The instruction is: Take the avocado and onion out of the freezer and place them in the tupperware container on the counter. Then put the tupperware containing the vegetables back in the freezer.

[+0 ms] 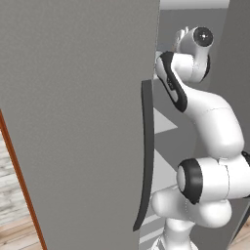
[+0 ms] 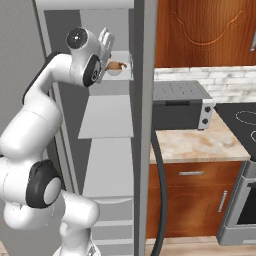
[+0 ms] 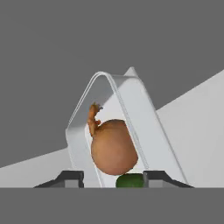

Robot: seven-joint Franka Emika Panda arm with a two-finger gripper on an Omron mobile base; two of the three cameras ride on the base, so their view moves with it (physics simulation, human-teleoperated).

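Inside the freezer [image 2: 107, 120], on an upper pale grey shelf, sits the tupperware container [image 2: 121, 71], and the white arm reaches up to it so that the gripper [image 2: 106, 41] stands just at the container's near end. From the right base camera the onion [image 2: 115, 65] shows as an orange-brown ball lying in the container, partly behind the hand.

Along the hand camera, the tupperware container [image 3: 144, 118] appears as a translucent pale tray with rounded corners, seen rolled so that it leans across the picture. The onion [image 3: 113, 148] rests inside it, its dry stem tip pointing away from the gripper. Just below the onion, touching it, is the dark green avocado [image 3: 130, 180], also within the container's rim and lying between the two dark fingertips [image 3: 72, 178]. The gripper [image 3: 113, 179] has its jaws apart, one tip on each side of the avocado with a gap to it on the left side only; nothing is clamped between them.

Beside the freezer, to its right in the right base camera, the beige speckled counter [image 2: 200, 145] carries a grey toaster oven [image 2: 181, 105], with a black stovetop [image 2: 240, 117] further right. The freezer door [image 1: 78, 122] stands open, its long dark curved handle [image 1: 145, 156] facing away from the arm.
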